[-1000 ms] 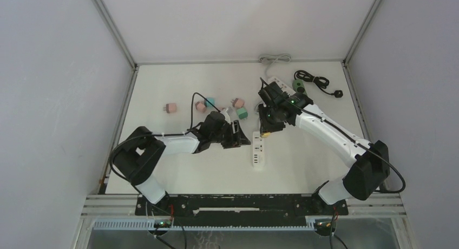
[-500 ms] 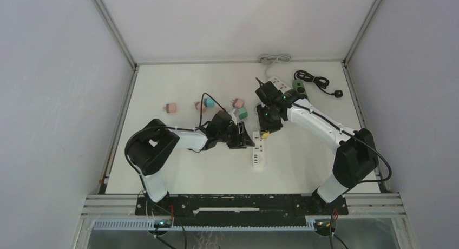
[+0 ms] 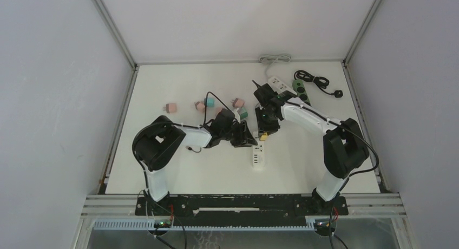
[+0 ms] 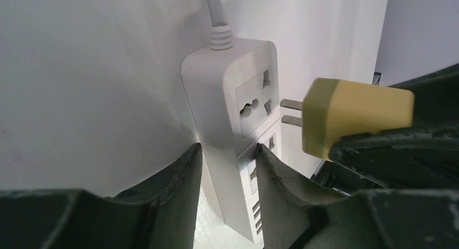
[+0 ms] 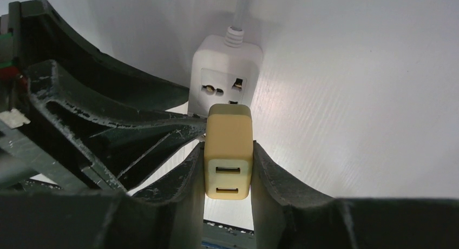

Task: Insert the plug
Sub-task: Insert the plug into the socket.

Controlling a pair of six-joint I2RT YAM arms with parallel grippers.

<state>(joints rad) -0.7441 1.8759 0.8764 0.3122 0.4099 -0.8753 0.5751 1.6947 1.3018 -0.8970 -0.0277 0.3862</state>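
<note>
While the right gripper [image 5: 228, 158] is clamped on the yellow plug [image 5: 228, 131] by its two sides, we find the plug held just above the white power strip [image 4: 230, 97], near the middle of the table [image 3: 178, 173]. Both flat prongs [image 4: 291, 111] are aimed at the end socket [image 4: 254, 100] nearest the cord [image 4: 215, 16] and are not yet seated in it. We see the left gripper [image 4: 226, 151] set narrow, one finger on each side of the strip; we cannot tell whether they press on it.
</note>
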